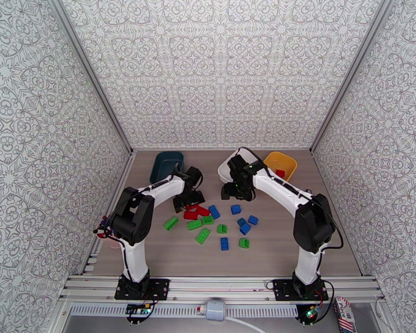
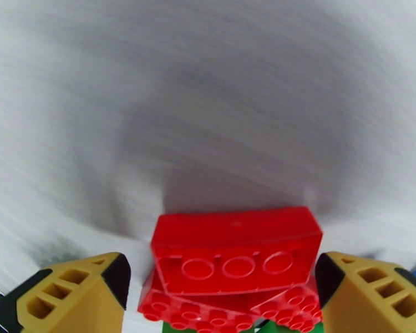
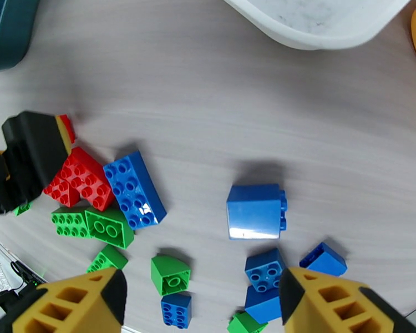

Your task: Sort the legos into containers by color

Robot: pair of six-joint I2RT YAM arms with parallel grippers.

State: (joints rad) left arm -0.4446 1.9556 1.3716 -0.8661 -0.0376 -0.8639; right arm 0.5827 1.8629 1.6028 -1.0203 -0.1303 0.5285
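- Red lego (image 2: 236, 251) — tipped against other reds on the bench (image 1: 280, 245), between the left fingers (image 2: 80, 295), which are spread and not gripping.
- Right fingers (image 3: 341, 306) — spread, empty, above blue legos (image 3: 256, 211).
- Handling: likely light, rigid, slick; pinch the flat sides.

Legos (image 1: 222, 228) scattered mid-table (red, green, blue); teal tub (image 1: 157, 173), white tub (image 1: 225, 168), yellow tub (image 1: 271, 159) behind.

The top view looks down on the whole grey wood-grain surface (image 1: 297, 240). Both wrist views look down from close above it, sharing the red studded plastic bricks (image 2: 236, 245).
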